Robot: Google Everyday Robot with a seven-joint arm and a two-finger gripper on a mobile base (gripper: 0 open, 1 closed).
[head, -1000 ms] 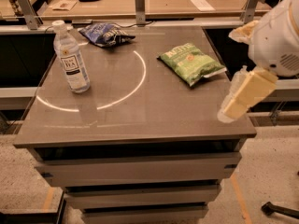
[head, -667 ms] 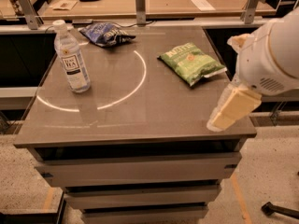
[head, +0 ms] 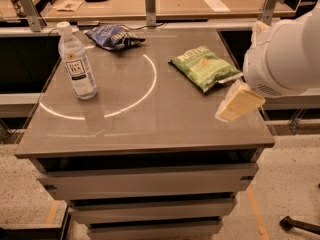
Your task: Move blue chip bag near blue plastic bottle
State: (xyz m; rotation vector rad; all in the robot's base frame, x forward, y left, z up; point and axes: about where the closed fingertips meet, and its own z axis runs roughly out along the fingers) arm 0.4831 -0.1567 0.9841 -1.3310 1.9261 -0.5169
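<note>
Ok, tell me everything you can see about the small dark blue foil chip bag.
The small dark blue foil chip bag is crumpled, with white lettering, lying flat near the far left corner of the grey table, behind the clear plastic bottle and apart from it. Nothing touches it but the tabletop. The gripper hangs over the table's right edge, far from the bag.

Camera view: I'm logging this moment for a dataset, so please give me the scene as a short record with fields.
surface: grey table
blue chip bag: lying crumpled at the far edge, left of centre
blue plastic bottle: upright on the left side, nearer the camera than the blue bag, apart from it
green chip bag: lying flat on the right side
gripper: at the table's right edge, beside the green bag, far from the blue bag
task status: blue bag not yet grasped
</note>
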